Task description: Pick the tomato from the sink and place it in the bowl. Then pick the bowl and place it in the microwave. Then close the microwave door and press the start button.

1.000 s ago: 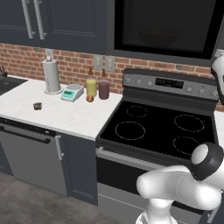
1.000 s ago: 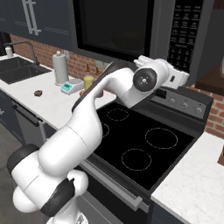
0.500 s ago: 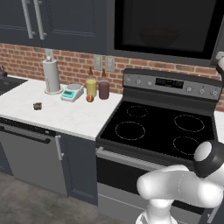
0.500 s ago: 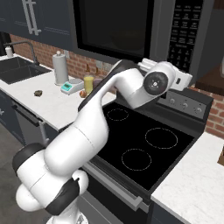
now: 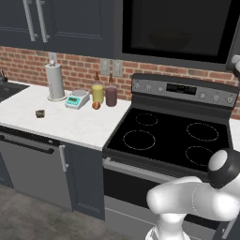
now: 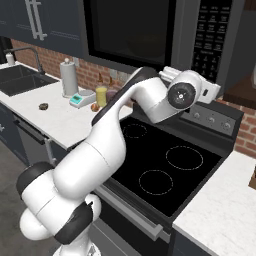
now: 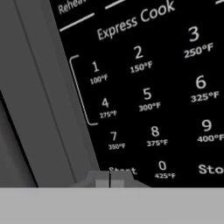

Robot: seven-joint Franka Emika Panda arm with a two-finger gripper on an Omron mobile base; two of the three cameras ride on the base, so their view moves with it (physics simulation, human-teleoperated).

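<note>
Pincer (image 7: pixel 110 178) is clenched with nothing between the tips, seen in the hand view pressed up at the microwave (image 6: pixel 150 35) keypad right at the "Start" label (image 7: pixel 122 170); digits 1–9 and 0 with temperature marks are readable above and to the right, "Express Cook" further up. In the right base view the arm is raised over the stove (image 6: pixel 165 160) with the hand up at the keypad column (image 6: pixel 212 35) on the microwave's right side. Microwave door (image 5: pixel 178 28) is seen shut, black glass window facing out; a faint rounded shape is visible behind the glass in the left base view, too dim to be identified. Sink (image 6: pixel 20 80) is seen at the far left of the table (image 5: pixel 61 122), with the faucet behind it. On the table near the brick wall: paper towel roll (image 5: pixel 55 80), small scale (image 5: pixel 77 99), two bottles (image 5: pixel 104 93) just beside each other, a small orange-brown ball (image 5: pixel 96 105) in front of them, and a small dark item (image 5: pixel 40 113) nearer the front edge
</note>
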